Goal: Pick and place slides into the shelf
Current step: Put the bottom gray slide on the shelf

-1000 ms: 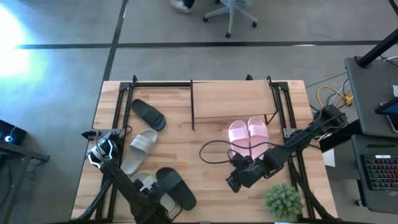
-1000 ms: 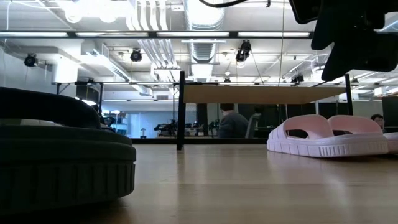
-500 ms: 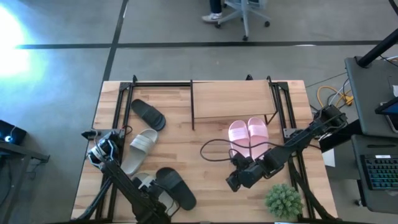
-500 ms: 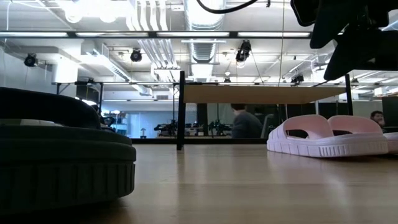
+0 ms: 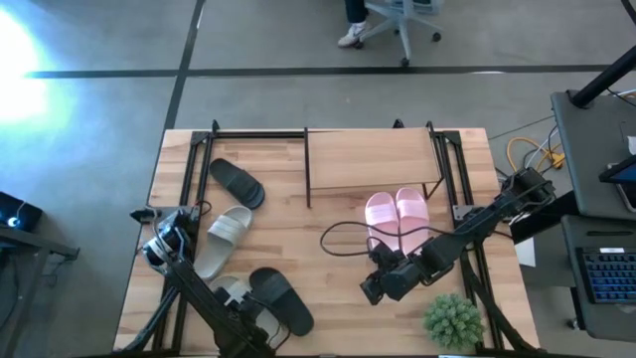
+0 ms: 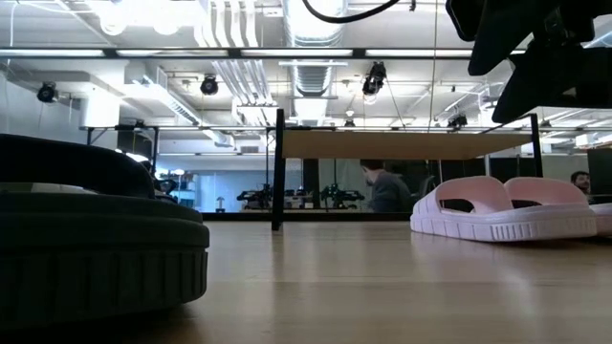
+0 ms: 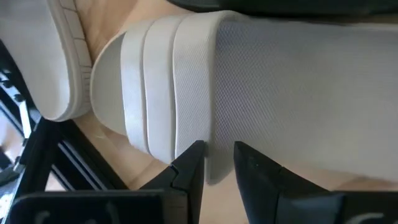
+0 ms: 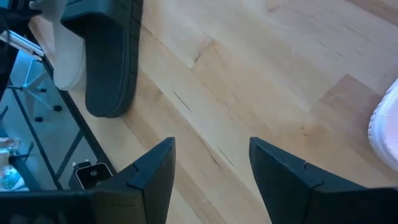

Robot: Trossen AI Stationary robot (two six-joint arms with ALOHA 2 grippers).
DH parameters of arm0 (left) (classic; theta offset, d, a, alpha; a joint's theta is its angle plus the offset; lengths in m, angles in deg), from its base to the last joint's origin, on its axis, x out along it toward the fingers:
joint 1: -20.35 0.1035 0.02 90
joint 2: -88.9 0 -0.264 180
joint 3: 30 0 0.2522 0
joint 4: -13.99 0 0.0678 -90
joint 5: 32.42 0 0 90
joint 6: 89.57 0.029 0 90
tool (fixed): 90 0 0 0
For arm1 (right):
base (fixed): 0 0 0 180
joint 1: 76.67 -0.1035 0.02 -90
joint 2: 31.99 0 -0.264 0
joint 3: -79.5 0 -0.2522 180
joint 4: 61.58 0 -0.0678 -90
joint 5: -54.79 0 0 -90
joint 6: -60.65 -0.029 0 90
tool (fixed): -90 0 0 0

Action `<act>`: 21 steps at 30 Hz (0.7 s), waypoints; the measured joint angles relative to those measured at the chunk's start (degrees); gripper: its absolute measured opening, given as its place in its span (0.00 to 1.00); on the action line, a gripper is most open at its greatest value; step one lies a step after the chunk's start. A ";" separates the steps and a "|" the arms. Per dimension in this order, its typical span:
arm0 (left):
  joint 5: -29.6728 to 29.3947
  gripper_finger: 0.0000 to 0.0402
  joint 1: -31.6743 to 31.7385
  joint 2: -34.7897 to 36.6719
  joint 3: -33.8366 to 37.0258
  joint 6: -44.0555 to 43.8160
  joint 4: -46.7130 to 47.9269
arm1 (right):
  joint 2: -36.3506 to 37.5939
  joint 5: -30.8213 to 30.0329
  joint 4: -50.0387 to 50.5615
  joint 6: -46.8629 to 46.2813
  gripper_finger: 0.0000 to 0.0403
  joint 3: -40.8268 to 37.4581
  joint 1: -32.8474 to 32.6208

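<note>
At table's front-left edge, left gripper part open at grey slide, right gripper fingers apart.

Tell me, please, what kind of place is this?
Probably a robotics lab in an open office. Exposed ducts and track lights hang from the ceiling, an office chair stands on the grey floor, and a desk with a keyboard sits beside the table.
</note>
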 joint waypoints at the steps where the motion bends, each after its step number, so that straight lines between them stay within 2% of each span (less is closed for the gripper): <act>1: 0.04 0.18 -0.19 -0.52 0.00 0.11 0.40 | 0.00 0.00 0.00 0.00 0.49 0.00 0.00; 9: 1.00 0.18 -0.90 -3.16 -0.14 1.56 0.96 | 0.00 0.00 -0.02 0.04 0.49 0.00 0.00; 12: 1.37 0.18 -0.94 -3.17 -1.05 1.61 4.18 | 0.00 0.00 -0.02 0.09 0.49 0.00 0.00; 21: -0.59 0.18 -0.98 -2.45 -0.40 3.37 4.04 | 0.00 0.00 -0.02 0.66 0.49 0.00 0.00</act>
